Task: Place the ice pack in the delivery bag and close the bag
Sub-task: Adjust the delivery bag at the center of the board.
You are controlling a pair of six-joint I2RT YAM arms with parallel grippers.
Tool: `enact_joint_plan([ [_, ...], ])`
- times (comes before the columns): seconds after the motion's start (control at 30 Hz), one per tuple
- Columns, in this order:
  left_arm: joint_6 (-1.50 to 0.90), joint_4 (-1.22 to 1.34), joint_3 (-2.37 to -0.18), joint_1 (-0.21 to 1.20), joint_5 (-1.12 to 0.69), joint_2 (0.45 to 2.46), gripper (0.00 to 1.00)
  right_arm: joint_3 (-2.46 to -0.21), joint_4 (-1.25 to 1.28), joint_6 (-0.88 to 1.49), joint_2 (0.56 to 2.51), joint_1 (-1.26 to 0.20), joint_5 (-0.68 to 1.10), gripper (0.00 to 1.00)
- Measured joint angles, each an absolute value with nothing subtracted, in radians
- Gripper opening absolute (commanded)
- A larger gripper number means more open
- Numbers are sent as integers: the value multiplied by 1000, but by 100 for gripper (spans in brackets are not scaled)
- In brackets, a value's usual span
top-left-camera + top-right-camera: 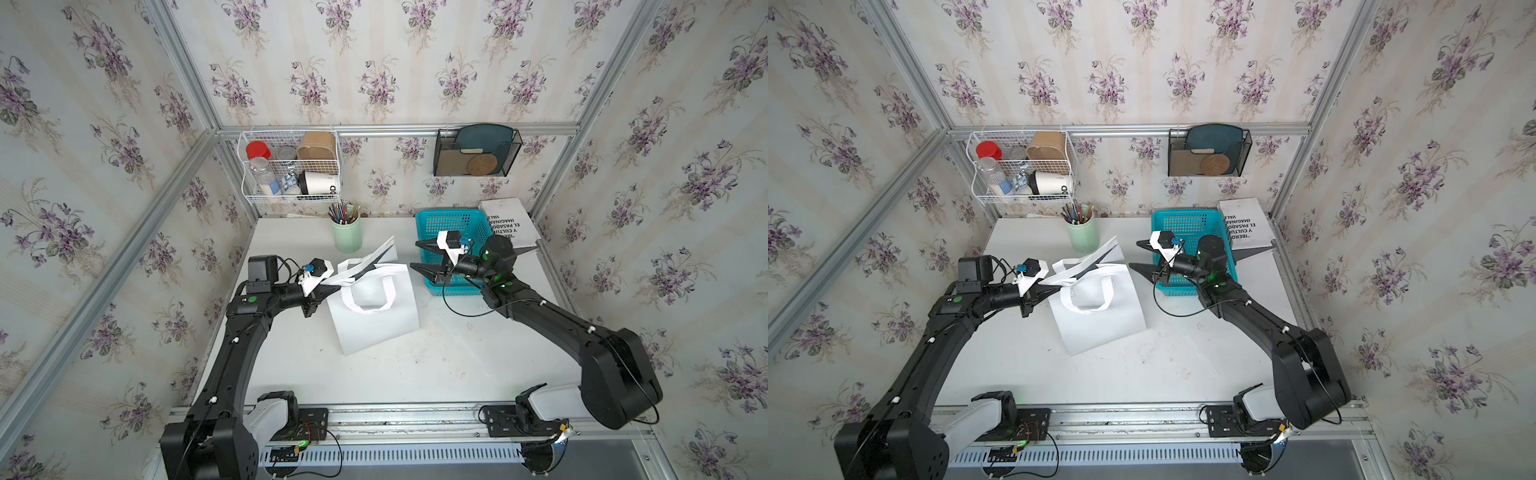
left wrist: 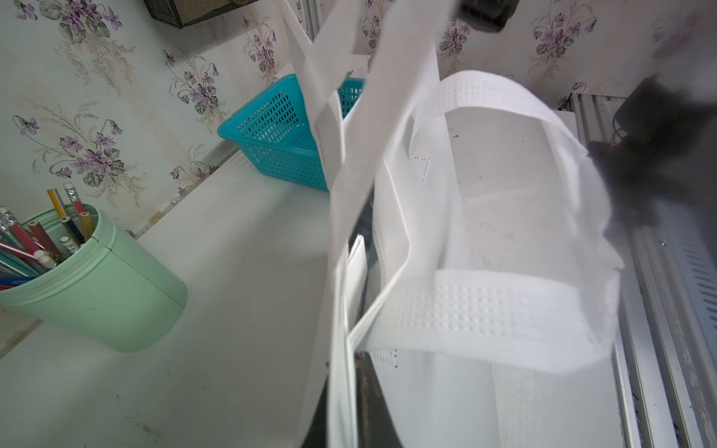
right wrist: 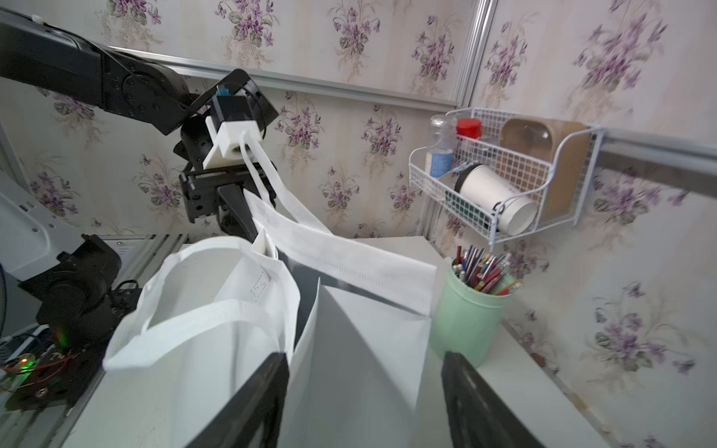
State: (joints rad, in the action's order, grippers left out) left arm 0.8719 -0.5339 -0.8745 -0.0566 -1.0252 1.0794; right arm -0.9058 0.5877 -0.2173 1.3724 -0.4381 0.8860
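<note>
The white delivery bag (image 1: 376, 322) (image 1: 1100, 322) stands upright mid-table, its mouth facing up and one loop handle (image 1: 372, 305) hanging over its front. My left gripper (image 1: 328, 286) (image 1: 1047, 289) (image 2: 351, 388) is shut on the bag's rim by the other handle and holds that edge up. My right gripper (image 1: 414, 254) (image 1: 1134, 254) (image 3: 364, 360) stands open at the right side of the bag's mouth. A folded side panel of the bag (image 3: 349, 349) is ahead of its fingertips, ungripped. The ice pack is out of view.
A turquoise basket (image 1: 453, 224) (image 2: 279, 143) stands at the back right, under my right wrist. A green pencil cup (image 1: 347, 235) (image 3: 469, 322) is just behind the bag. A book (image 1: 511, 220) leans in the back right corner. A wire shelf (image 1: 291, 166) and a black mesh holder (image 1: 476, 151) hang on the wall.
</note>
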Motion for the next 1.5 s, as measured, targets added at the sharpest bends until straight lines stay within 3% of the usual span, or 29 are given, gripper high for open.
enact_joint_plan([
  [0.1,878,-533,-872,-51,-1010,1062,0,-1037,432,-321,1333,-482,874,65],
  [0.3,797,-464,-839,-51,-1020,1055,0,-1329,22,-623,1457,-753,796,67],
  [0.4,762,-431,-818,-51,-1026,1042,0,-1400,-134,-740,1519,-797,724,74],
  [0.53,742,-416,-809,-51,-1027,1023,0,-1466,-276,-872,1576,-839,651,75],
  [0.7,735,-420,-810,-50,-1026,1016,0,-1519,-339,-958,1643,-875,576,81],
  [0.93,782,-464,-827,-38,-1019,1016,0,-1579,-354,-996,1718,-902,448,81],
  [1.3,833,-504,-838,-31,-1003,1005,0,-1642,-339,-1006,1741,-901,435,76],
  [1.5,875,-535,-844,-30,-975,989,0,-1654,-362,-1017,1768,-891,450,67],
])
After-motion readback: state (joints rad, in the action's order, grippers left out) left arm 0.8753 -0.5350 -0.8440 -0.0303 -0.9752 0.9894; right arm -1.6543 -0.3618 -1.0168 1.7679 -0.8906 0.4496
